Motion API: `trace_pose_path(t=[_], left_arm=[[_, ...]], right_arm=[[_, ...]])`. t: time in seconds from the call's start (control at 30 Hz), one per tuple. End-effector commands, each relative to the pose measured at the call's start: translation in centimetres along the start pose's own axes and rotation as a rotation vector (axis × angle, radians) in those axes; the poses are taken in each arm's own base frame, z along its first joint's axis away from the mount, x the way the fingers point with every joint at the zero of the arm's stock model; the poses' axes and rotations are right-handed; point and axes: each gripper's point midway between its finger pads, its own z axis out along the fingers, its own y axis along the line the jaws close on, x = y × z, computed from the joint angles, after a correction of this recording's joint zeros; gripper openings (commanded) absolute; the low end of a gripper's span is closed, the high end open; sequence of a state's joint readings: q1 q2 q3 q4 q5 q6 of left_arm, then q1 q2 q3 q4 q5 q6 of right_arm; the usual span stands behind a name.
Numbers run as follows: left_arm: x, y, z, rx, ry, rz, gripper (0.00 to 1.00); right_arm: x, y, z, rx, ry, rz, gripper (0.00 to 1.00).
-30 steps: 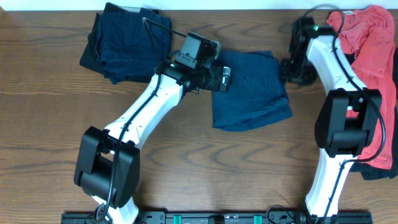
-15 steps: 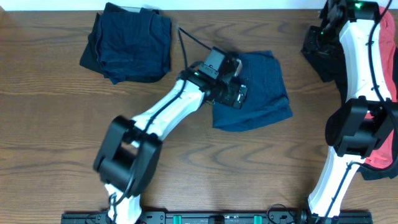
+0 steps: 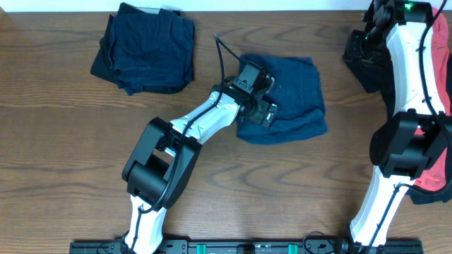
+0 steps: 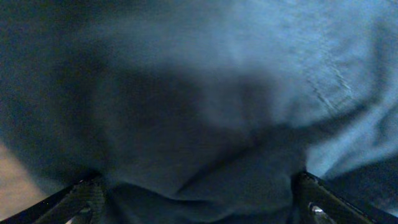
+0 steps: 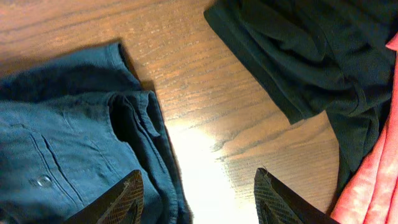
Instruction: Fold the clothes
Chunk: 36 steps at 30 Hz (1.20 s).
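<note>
Two end effectors had jaws apart: the left end effector [image 3: 264, 109] pressed into the blue garment [image 3: 300, 85] at mid-desk [image 3: 56, 141]; the right end effector [image 5: 199, 196] hovered empty beside dark clothes [image 5: 298, 50].

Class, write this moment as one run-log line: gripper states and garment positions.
left gripper: open, down on blue garment | right gripper: open, empty, over table | folded navy stack: back left | red garment: right edge
</note>
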<state>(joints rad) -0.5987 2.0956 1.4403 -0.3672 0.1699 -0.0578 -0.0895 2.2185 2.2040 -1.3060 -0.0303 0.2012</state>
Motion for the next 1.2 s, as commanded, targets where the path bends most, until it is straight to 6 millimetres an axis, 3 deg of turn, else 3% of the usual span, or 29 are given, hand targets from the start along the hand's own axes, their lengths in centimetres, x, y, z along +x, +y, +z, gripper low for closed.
trace_pose_path(t=[0.0, 0.2, 0.3, 0.4, 0.53, 0.6, 0.73, 0.97, 1.17], left_arm=[[0.6, 6.1, 0.5, -0.278, 0.009, 0.020, 0.98], [-1.3, 12.4, -1.3, -0.490, -0.022, 0.157, 0.98], [-4.2, 13.0, -3.2, -0.514, -0.093, 0.165, 0.98], [-7.3, 10.6, -5.5, -0.470, -0.170, 0.183, 0.98], [-9.9, 4.7, -7.2, -0.350, -0.257, 0.259, 0.98], [-9.6, 1.2, -6.7, -0.274, -0.253, 0.352, 0.98], [-7.2, -3.5, -4.8, -0.174, -0.178, 0.504, 0.98], [-3.4, -7.3, -2.7, -0.097, -0.061, 0.664, 0.98], [-1.3, -6.6, -0.9, -0.092, 0.025, 0.673, 0.98]], right_arm=[[0.0, -0.1, -0.4, 0.007, -0.004, -0.009, 0.56], [0.1, -0.2, -0.4, 0.010, 0.001, -0.006, 0.56], [0.1, 0.0, -0.4, 0.000, 0.004, -0.007, 0.56], [0.1, -0.1, -0.4, 0.001, 0.004, -0.007, 0.56], [0.0, -0.1, -0.4, 0.000, 0.000, -0.006, 0.56], [-0.1, -0.1, -0.4, 0.000, -0.005, -0.005, 0.57], [-0.1, -0.1, -0.4, 0.000, -0.004, -0.019, 0.57], [-0.5, 0.1, -0.4, -0.008, -0.022, -0.021, 0.59], [-0.6, 0.2, -0.4, -0.013, -0.025, -0.021, 0.59]])
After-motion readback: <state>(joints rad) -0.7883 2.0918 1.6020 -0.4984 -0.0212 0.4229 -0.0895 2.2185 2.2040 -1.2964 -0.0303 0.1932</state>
